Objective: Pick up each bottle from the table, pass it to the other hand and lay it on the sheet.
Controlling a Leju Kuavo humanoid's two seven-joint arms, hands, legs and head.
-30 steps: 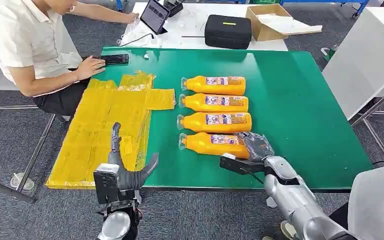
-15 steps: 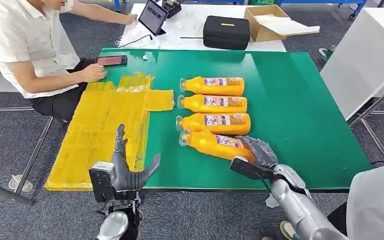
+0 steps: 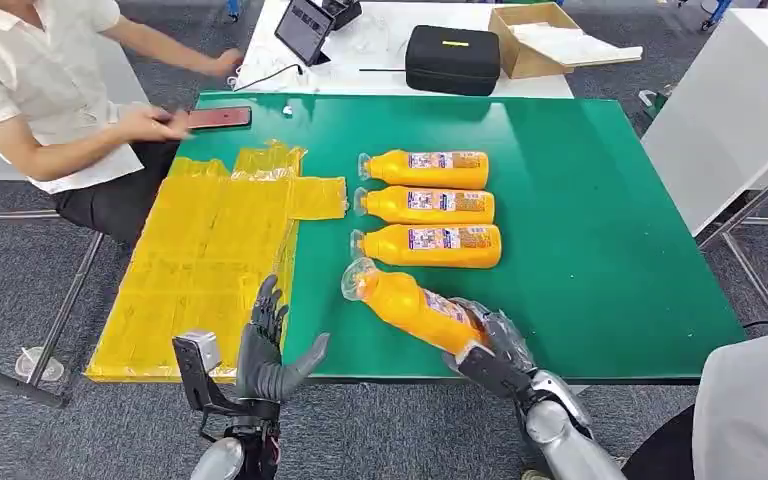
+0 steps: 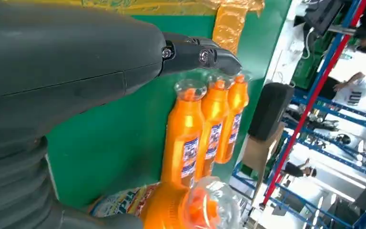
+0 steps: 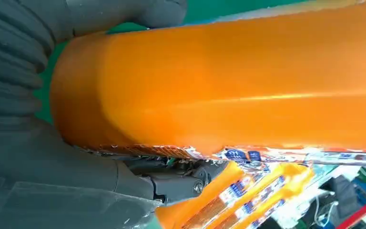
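Orange bottle [image 3: 412, 306]: base clasped in right hand [image 3: 490, 340], cap angled toward left hand [image 3: 265, 350]. Left hand empty, fingers spread, apparently well apart from the cap.

Glossy plastic bottle [image 3: 415, 309], matt table [image 3: 600, 210]

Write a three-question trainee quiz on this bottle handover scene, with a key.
1. True or false: the right hand grips an orange bottle.
2. How many bottles lie in the row on the green table, apart from the held one?
3. The left hand is: A) holding a bottle; B) open, holding nothing; C) resting on the phone.

Key: 1 true. 2 three. 3 B; it hovers at the table's near edge beside the yellow sheet.
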